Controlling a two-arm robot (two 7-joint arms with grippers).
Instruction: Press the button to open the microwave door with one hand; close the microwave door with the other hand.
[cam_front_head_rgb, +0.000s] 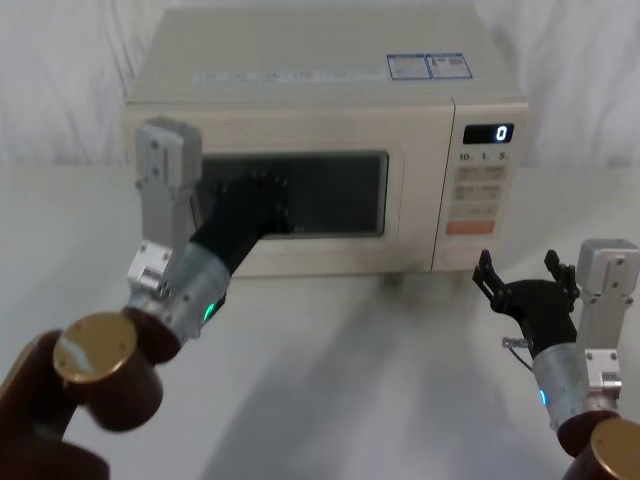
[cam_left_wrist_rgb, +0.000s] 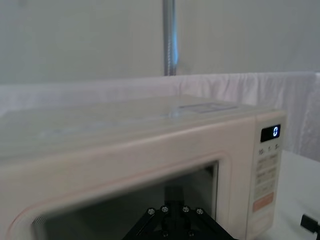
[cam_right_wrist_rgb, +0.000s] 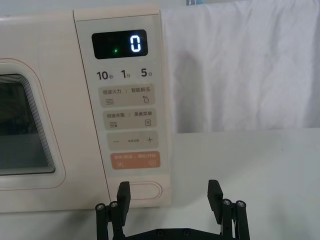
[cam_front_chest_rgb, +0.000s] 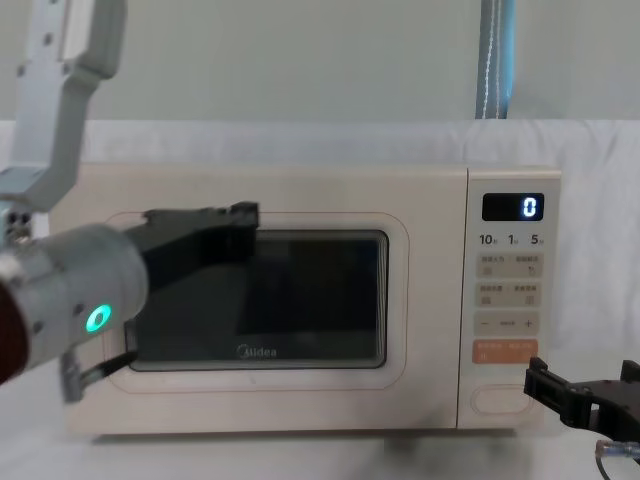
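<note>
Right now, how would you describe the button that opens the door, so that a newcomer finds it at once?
Look at the cream microwave and its narrow keypad panel, right of the door, under the black display. At the panel's very bottom lies the button, below the orange key. It is wide, pill-shaped, cream and unlabelled, larger than the other keys.

Button (cam_right_wrist_rgb: 142, 191) below keypad (cam_right_wrist_rgb: 131, 129), right of microwave door (cam_front_chest_rgb: 262, 296).

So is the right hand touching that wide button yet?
Apart. The head view shows the right hand open, hovering clear of the microwave, short of the button.
</note>
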